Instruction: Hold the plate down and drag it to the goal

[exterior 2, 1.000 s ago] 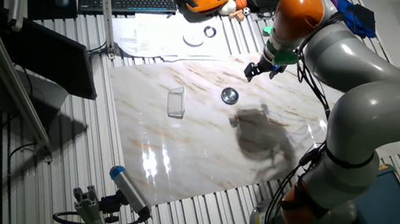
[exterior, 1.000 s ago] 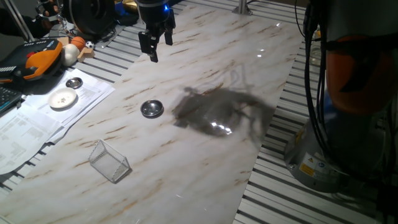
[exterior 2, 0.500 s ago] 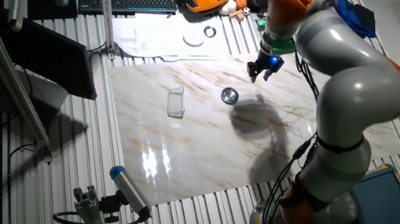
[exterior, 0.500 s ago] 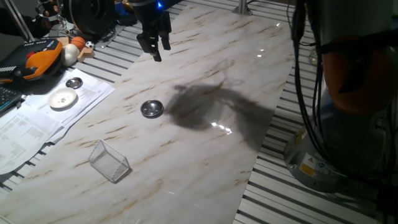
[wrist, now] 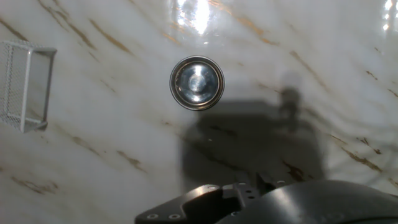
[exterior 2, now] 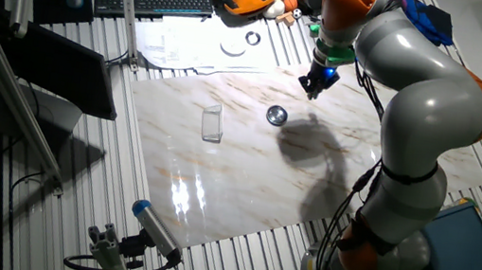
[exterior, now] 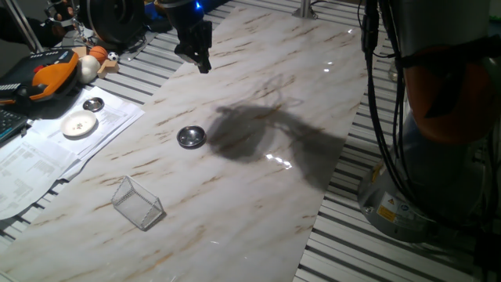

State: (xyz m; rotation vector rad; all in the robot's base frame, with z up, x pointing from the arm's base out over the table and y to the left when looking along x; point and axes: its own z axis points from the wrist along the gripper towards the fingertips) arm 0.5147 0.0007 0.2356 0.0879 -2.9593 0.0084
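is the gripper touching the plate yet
Apart. One fixed view shows the gripper high above the marble, well away from the plate.

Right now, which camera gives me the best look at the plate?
The hand view: the plate sits near centre, seen from straight above, rim and shiny bowl clear. One fixed view shows it small and oblique on the marble; the other fixed view also shows it as a small shiny dish.
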